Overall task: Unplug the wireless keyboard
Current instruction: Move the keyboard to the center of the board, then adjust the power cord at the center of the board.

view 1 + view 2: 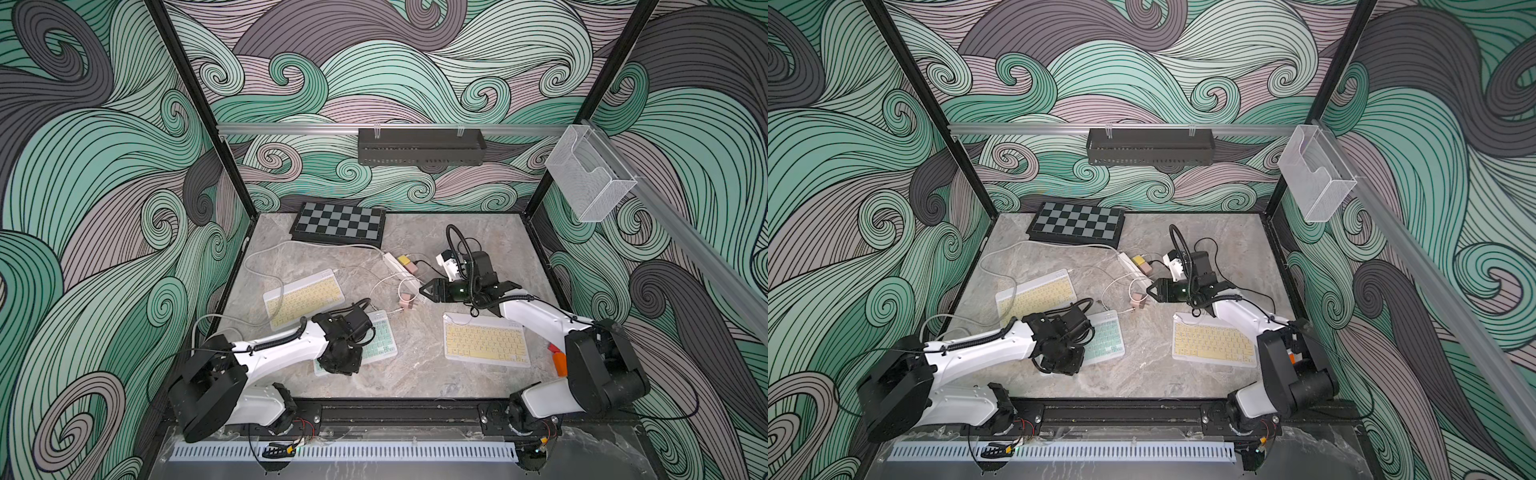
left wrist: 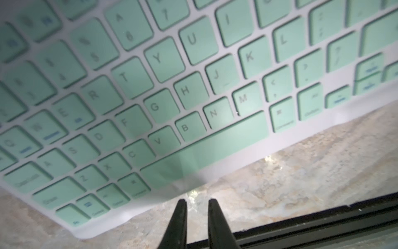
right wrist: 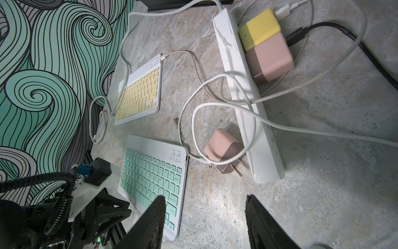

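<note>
A mint-green keyboard (image 1: pixel 380 336) (image 1: pixel 1106 338) lies at the front centre, partly under my left wrist. A white cable (image 3: pixel 195 158) meets its far corner and loops to a pink charger (image 3: pixel 221 148) lying loose on the table, prongs bare. My left gripper (image 2: pixel 196 201) points down at the marble just off the keyboard's (image 2: pixel 150 97) space-bar edge, its fingers a narrow gap apart and empty. My right gripper (image 1: pixel 420 289) (image 1: pixel 1149 291) hovers wide open and empty by the near end of the power strip (image 3: pixel 243 97).
A yellow keyboard (image 1: pixel 303 297) with its own cable lies back left, and another yellow keyboard (image 1: pixel 484 338) sits front right under the right arm. Yellow (image 3: pixel 260 28) and pink (image 3: pixel 269 58) chargers sit in the strip. A chessboard (image 1: pixel 338 222) is at the back.
</note>
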Controlling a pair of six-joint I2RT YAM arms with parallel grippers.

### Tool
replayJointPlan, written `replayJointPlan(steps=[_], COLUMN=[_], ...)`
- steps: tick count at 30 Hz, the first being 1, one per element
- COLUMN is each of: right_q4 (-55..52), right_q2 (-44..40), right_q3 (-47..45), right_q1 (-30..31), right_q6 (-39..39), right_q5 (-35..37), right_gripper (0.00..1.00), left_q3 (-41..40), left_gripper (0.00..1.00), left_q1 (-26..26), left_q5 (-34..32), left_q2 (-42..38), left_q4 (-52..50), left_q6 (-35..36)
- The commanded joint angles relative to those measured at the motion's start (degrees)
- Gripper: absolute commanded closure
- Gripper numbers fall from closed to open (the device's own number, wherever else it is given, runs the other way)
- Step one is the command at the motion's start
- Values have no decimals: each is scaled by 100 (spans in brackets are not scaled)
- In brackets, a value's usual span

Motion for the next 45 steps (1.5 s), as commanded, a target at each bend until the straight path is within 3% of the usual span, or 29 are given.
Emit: replayJointPlan(steps=[1,7,10,12,20,35,45], right_q4=[33,130,85,46,-41,-34,-28], right_q2=[-122,-26,-50,-118,-296,-214,-166], right_q3=[43,52,56,27,-132,-135,-133], right_q1=[-25,-27,-28,-24,-28,-36,-46], right_q6=[4,87,87,61,2,-38,-46], right_q5=[-79,-144,-179,-152,-49,-74,-76], right_gripper=[39,39,39,39,38,38,38], left_q3=[410,1069,1484,2013,3193,3469,3480], left_gripper=[77,72,69,60,52,53,56], left_q1=[22,496,954,1171,1463,1560,1560], left_q5=[32,-267,-103,184,692,931,1452], left_q2=[-311,-46,519,1149,2795,3778,4029], left_q4=[-356,176,525,501,680,1251,1999], left_q6=[145,756,1104,1394,1935,1909,1630])
